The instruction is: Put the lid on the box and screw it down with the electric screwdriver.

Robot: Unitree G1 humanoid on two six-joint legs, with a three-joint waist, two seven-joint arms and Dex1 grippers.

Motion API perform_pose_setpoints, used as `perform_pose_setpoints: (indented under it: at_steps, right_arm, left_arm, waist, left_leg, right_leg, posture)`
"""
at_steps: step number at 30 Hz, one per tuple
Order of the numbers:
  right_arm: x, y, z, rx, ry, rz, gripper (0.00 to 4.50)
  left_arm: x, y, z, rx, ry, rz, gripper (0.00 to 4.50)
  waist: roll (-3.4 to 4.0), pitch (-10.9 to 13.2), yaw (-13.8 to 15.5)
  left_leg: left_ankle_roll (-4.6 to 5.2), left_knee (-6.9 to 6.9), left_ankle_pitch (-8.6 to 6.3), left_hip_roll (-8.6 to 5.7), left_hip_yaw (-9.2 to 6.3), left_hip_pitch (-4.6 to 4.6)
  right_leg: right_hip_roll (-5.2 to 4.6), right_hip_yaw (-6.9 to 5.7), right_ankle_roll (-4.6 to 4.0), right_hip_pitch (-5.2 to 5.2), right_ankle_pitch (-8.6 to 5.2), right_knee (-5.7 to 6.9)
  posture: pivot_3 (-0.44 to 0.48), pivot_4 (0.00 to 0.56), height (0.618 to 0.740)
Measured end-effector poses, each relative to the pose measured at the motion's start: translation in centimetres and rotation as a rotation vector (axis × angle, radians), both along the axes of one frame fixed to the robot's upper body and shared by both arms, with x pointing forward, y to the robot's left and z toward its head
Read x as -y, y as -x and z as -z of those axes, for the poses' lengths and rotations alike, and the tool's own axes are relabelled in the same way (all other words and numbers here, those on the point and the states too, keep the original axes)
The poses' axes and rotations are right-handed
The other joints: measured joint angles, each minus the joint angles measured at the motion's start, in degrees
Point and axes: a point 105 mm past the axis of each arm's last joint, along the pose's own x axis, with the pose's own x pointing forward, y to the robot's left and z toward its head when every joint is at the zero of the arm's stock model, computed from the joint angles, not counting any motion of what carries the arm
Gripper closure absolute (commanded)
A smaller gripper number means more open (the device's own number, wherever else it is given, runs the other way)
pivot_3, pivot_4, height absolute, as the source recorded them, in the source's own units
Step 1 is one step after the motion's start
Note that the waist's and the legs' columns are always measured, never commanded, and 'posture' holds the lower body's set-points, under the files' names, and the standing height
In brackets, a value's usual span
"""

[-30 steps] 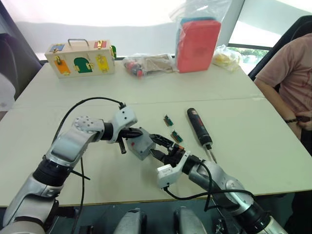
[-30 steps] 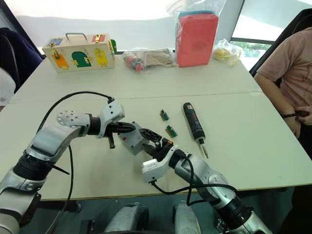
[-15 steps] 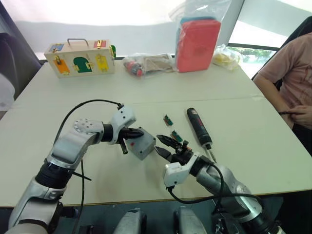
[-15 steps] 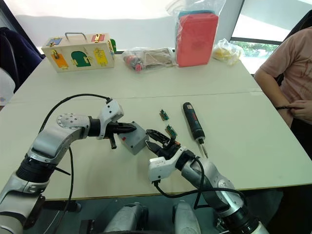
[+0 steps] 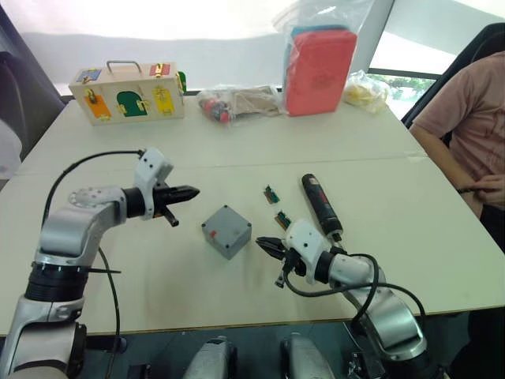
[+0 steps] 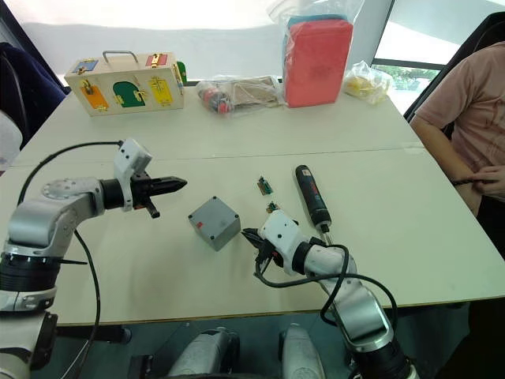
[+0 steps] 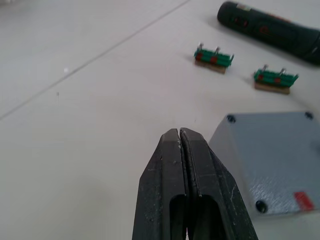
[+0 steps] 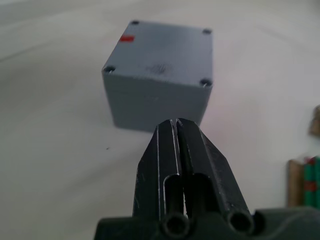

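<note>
the box sits on the white table, about mid-table near the front edge, resting on its own with the lid already on top of it. so it's closed up and you can't see what's inside. there's a small red mark on the lid near one corner, and screw holes show at the corners.

compared with a second ago, both arms have let go and backed away. back then the left gripper and right gripper were both up against the box, holding it steady on the table. now it's still flat on the table and nothing touches it. the left gripper hangs to the box's left and a bit farther back, fingers pressed together on nothing. the right gripper is just right of the box, pointing at it, also pressed together and empty.

the electric screwdriver lies flat to the right of the box, untouched, past the right gripper. two small green connector pieces lie between the box and the screwdriver.

far side of the table: a wooden latch box at the far left, a clear bag of odds and ends in the middle, a red case in a plastic bag, and a yellowish bag. a person in a pink shirt sits at the right edge.
</note>
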Motion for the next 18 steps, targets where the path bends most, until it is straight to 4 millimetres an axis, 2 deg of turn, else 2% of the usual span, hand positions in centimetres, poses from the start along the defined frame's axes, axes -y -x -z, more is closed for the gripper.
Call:
perform_pose_setpoints:
  at_steps: [3, 10, 13, 18]
  right_arm:
    - [-0.5, 0.0, -0.1, -0.033, 0.006, -0.031, 4.44]
    - [-1.4, -2.0, 0.8, -0.042, 0.069, -0.043, 4.44]
    - [-1.7, -2.5, 0.8, -0.041, 0.065, -0.037, 4.44]
    - [-1.7, -3.4, 1.3, -0.050, 0.071, -0.009, 4.44]
  left_arm:
    - [0.5, 0.3, 1.7, -0.023, -0.015, 0.006, 4.50]
    - [1.7, 1.5, 4.5, -0.073, -0.004, 0.029, 4.50]
    - [1.7, 1.8, 4.5, -0.083, -0.008, 0.032, 4.50]
    - [1.6, 3.8, 4.5, -0.131, 0.005, 0.036, 4.50]
  waist:
    - [-0.01, 0.0, 0.0]
    - [-0.01, 0.0, -0.2]
    - [-0.01, 0.0, -0.2]
    - [0.00, 0.0, -0.3]
  left_leg:
    - [-0.01, 0.02, 0.00, 0.01, -0.05, -0.23]
    - [-0.39, 0.12, 0.23, 0.00, 0.00, -0.85]
    - [-0.38, 0.12, 0.23, 0.01, 0.00, -0.85]
    - [-0.28, 0.10, 0.16, 0.02, 0.00, -0.85]
  right_leg:
    - [-0.04, -0.01, 0.00, -0.20, 0.00, -0.04]
    - [-0.07, 0.00, -0.02, -0.95, 0.03, 0.22]
    - [-0.08, 0.00, -0.03, -0.95, 0.03, 0.23]
    - [-0.07, 0.01, -0.03, -0.96, 0.03, 0.23]
  posture:
    - [0.000, 0.150, 0.740]
    - [0.000, 0.150, 0.740]
    - [0.000, 0.150, 0.740]
    - [0.000, 0.150, 0.740]
